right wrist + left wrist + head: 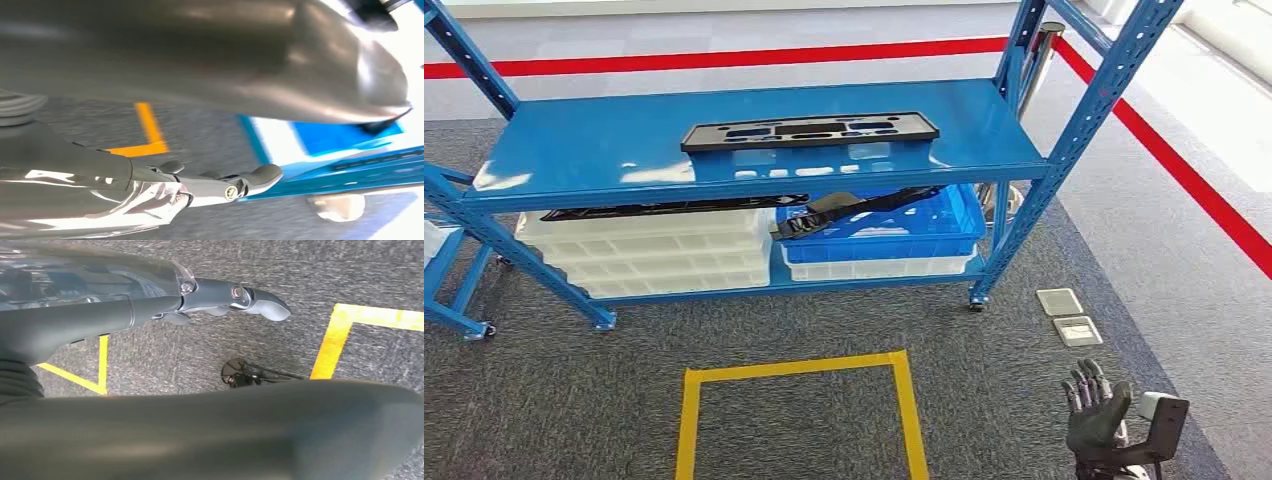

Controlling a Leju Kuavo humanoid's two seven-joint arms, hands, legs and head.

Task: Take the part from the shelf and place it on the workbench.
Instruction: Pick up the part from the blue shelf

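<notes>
1. Flat on the top deck of the shelf (574, 150) lies the part (809, 132), a long black slotted plate, set back from the front edge.
2. Below it sit white bins (654, 250) and a blue bin (884, 235).
3. Your right hand (1096, 410) hangs low, fingers apart, holding nothing.
4. Your left hand (235, 295) points at the carpet, fingers extended, empty too.
5. Yellow tape (799, 368) marks the carpet between you and the shelf.

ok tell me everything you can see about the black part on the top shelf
The black part is a long, flat, narrow panel that looks like plastic, with several elongated cutouts showing the blue beneath. It lies flat on the blue shelf, lengthwise along it, right of centre toward the rear. Nothing else touches it; the right robot hand hangs low over the carpet, well short of it.
</notes>
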